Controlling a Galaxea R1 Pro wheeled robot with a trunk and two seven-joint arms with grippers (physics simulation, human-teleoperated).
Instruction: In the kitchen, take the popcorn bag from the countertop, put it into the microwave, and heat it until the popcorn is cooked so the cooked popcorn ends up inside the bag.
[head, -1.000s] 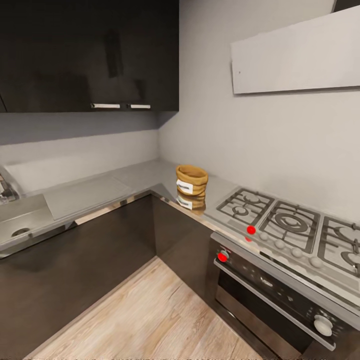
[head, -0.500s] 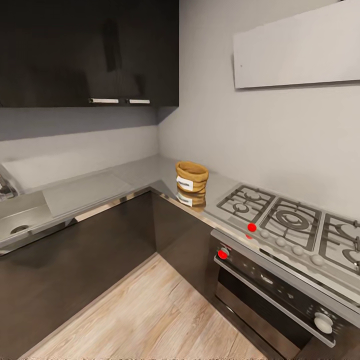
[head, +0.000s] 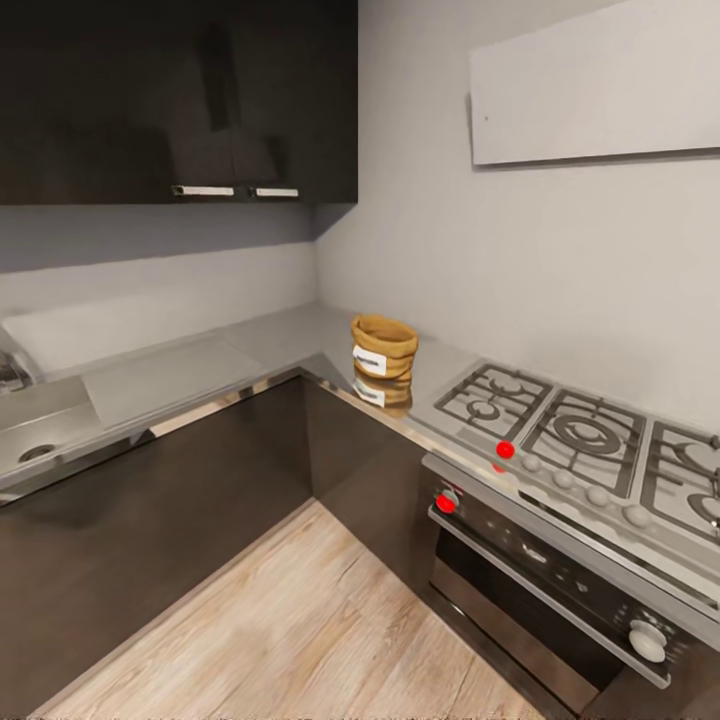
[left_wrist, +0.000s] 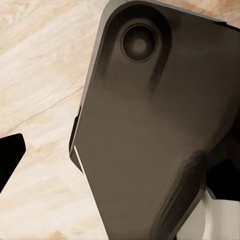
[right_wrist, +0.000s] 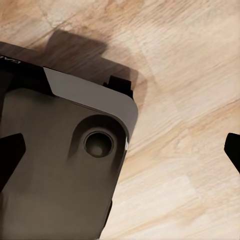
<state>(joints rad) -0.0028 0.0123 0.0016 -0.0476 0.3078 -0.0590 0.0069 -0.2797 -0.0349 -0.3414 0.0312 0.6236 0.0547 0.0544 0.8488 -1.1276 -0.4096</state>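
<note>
The popcorn bag (head: 383, 346), a small tan sack with a rolled rim and a white label, stands upright on the grey countertop (head: 180, 375) in the inner corner of the L, just left of the gas hob. Its rim hides the popcorn. The microwave is out of view. In the left wrist view my left gripper (left_wrist: 117, 165) hangs over the robot's dark base (left_wrist: 150, 125) and the wooden floor, its dark fingertips (left_wrist: 10, 155) spread to the picture's edges. My right gripper (right_wrist: 120, 152) is likewise open above the base (right_wrist: 60, 175), with nothing between its fingertips (right_wrist: 10, 155).
A gas hob (head: 585, 435) with red-marked knobs sits right of the bag, above a black built-in oven (head: 540, 570). A sink (head: 35, 440) lies at the far left of the worktop. Dark wall cabinets (head: 180, 100) hang above. Wooden floor (head: 300, 620) fills the corner between the cabinet runs.
The whole head view has shifted a little, so the camera has moved. The bag stands in the same place on the worktop.
</note>
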